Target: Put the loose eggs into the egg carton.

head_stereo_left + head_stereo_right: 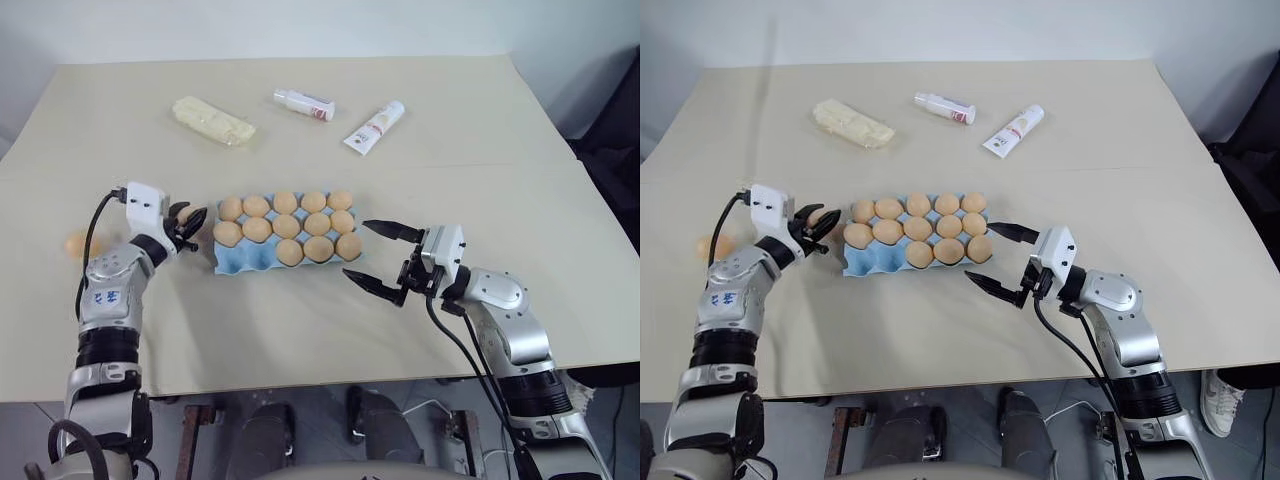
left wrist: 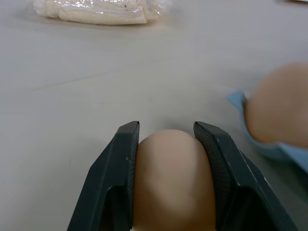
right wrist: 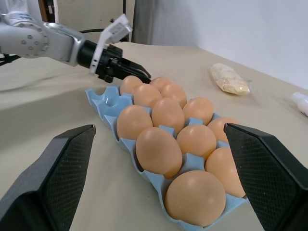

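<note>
Beige tabletop [image 1: 300, 340] against a pale wall serves as the work surface. On it, the left gripper [image 2: 166, 139] is seen clamped on an egg [image 2: 171, 183], the shell pinched between both black fingers [image 2: 115, 178]; the egg is held level, just beside the left end of the carton [image 1: 240, 262]. That placement seems chosen so the egg can be carried a short way over the rim into a free cup. In the right wrist view, the far-left corner cups of the blue tray look empty, while the other cups are filled with tan eggs, thirteen by count from above. The empty cups lie on the side nearest the left gripper, which is probably why this arm is used.

The right gripper [image 1: 385, 260] is held with its jaws spread wide and nothing between them, hovering just beside the carton's right end; it appears to be parked clear, or kept ready to steady the tray.

Another loose egg [image 1: 78, 245] is seen lying on the table well to the left, behind the left arm, so at least one more pick is judged to remain after this one.

Farther back, well apart from the carton, a pale wrapped block [image 1: 213, 121], a small bottle [image 1: 304, 104] and a white tube [image 1: 375, 127] are left lying.
</note>
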Tool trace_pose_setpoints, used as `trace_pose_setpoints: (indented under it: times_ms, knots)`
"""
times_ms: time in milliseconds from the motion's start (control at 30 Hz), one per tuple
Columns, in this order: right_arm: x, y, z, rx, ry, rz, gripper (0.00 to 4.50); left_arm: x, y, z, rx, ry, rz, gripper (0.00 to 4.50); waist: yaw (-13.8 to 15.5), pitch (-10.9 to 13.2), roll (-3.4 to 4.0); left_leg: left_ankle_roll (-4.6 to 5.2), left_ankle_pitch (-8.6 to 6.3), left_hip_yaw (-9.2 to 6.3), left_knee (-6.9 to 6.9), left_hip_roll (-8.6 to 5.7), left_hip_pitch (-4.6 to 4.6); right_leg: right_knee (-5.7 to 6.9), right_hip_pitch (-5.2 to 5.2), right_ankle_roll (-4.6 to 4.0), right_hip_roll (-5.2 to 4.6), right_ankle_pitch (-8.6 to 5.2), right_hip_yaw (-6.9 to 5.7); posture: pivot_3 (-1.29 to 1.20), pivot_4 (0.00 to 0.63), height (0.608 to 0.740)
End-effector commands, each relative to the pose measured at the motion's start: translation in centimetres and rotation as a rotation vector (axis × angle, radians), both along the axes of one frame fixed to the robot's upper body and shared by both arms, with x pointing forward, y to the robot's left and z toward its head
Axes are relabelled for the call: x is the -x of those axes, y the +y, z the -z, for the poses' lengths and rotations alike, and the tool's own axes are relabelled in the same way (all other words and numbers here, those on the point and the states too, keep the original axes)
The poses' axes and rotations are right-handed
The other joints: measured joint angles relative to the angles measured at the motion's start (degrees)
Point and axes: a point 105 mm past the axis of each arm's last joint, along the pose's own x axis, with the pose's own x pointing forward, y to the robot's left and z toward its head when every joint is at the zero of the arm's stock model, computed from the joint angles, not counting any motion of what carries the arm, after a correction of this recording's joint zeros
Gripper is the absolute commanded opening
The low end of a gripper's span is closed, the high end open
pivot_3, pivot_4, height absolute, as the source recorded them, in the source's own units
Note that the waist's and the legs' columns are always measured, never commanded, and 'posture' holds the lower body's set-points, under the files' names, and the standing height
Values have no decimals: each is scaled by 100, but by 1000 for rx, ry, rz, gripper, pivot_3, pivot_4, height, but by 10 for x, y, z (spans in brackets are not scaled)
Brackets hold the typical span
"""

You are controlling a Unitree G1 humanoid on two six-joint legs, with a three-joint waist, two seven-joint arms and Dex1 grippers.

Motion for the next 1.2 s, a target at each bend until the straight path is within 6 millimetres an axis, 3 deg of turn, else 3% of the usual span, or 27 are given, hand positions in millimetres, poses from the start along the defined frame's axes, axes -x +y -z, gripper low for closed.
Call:
trace_pose_setpoints:
  times_ms: [33,100,200,400,467,600,900,1067,1200]
  knots:
    - [4,3,-10,-11,-39,-11,4500,13,14,-25,1,-83,19,1601,-1,0,0,0,0,0,1,0,0,1,0,0,0,0,1,0,150,740]
    - [4,3,-10,-11,-38,-10,4500,20,5,-42,3,-152,93,1601,6,0,0,-1,0,-2,0,0,1,0,-1,-1,-3,0,1,0,150,740]
    - [4,2,-10,-9,-36,-8,4500,37,-25,-66,-7,-238,290,1601,46,0,0,-12,-5,-17,1,-2,-4,-4,2,-2,-14,-1,16,0,150,740]
    - [3,0,-9,-2,-35,0,4500,58,-76,-53,-171,-177,592,1601,13,0,1,0,-1,-18,-1,-10,-9,-31,5,-2,-26,-1,16,0,150,740]
    - [3,0,-9,-2,-36,4,4500,61,-84,-47,-186,-150,637,1601,3,0,1,3,1,-16,-3,-9,-9,-31,3,-2,-22,-1,16,0,150,740]
    - [3,-5,-8,-4,-40,33,4500,55,-90,-28,-209,-126,637,1601,10,0,1,4,1,-13,-3,-7,-7,-29,2,-2,-16,-1,13,0,150,740]
    - [7,-8,-8,-22,-39,61,4500,63,-105,-19,-161,-121,712,4348,14,0,1,8,2,-10,-1,-6,-8,-24,2,-2,-16,-1,11,0,150,740]
    - [9,-8,-6,-19,-33,56,4500,67,-95,-26,-177,-157,673,4472,18,0,1,10,2,-9,2,-7,-6,-25,3,-2,-17,-1,13,0,150,740]
    - [11,-8,-4,-14,-25,39,4500,72,-74,-32,-185,-163,604,4472,5,0,1,9,2,-12,1,-5,-5,-25,2,-3,-17,-1,22,0,150,740]
